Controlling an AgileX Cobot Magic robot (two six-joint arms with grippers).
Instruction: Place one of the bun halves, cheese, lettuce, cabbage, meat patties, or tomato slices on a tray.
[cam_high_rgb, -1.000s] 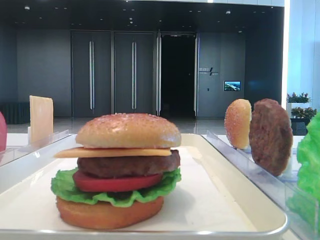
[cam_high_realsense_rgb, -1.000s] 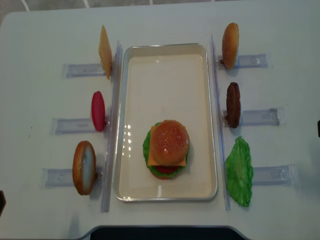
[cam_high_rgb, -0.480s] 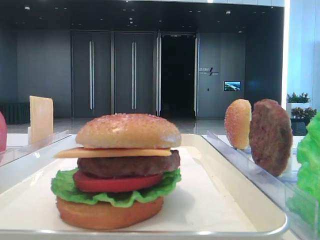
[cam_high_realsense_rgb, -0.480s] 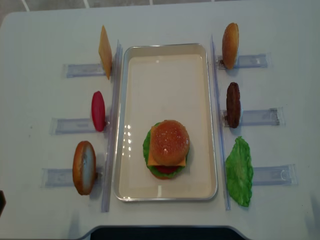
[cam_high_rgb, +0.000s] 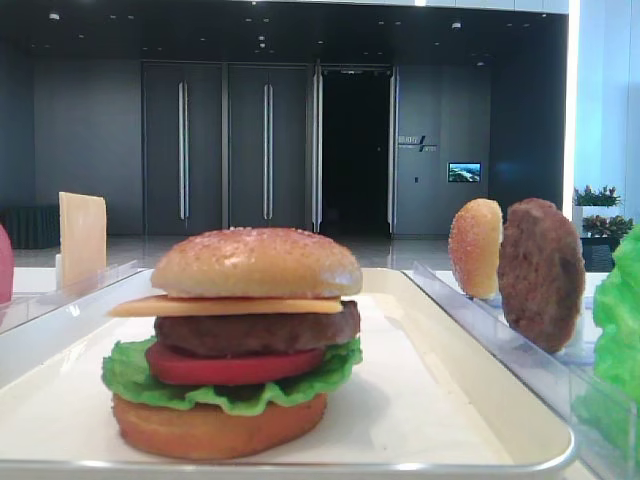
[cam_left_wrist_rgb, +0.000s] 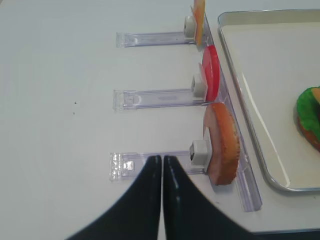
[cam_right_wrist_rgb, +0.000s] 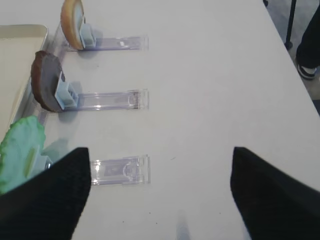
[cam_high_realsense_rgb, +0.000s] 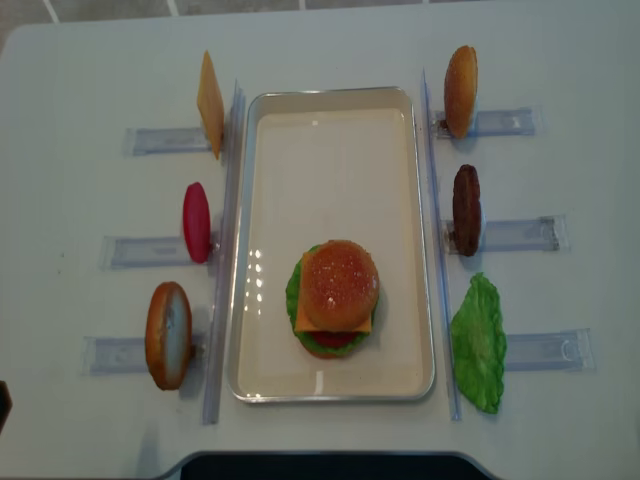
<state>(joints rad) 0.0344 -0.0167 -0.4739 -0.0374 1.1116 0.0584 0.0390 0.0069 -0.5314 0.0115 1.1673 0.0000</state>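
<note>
Black and pressed flat together, your left gripper (cam_left_wrist_rgb: 161, 162) is clenched on nothing, hanging over the bare table just short of the clear plastic rack (cam_left_wrist_rgb: 150, 162) that holds a spare bun half (cam_left_wrist_rgb: 221, 142) upright on edge. Your right gripper (cam_right_wrist_rgb: 160, 170) stands spread wide with nothing between its fingers (cam_right_wrist_rgb: 265, 192), above the table beside the rack carrying the loose lettuce (cam_right_wrist_rgb: 20, 150). On that same side, a meat patty (cam_right_wrist_rgb: 45, 80) and another bun half (cam_right_wrist_rgb: 71, 22) stand on edge in their own racks. On the left side you have a tomato slice (cam_high_realsense_rgb: 196, 222) and a cheese slice (cam_high_realsense_rgb: 210, 103), also upright. Between the two rows lies the white tray (cam_high_realsense_rgb: 330, 380), and near its front end sits a stacked burger, the seeded bun top (cam_high_realsense_rgb: 340, 283) uppermost over cheese, patty, tomato, lettuce and bottom bun.
</note>
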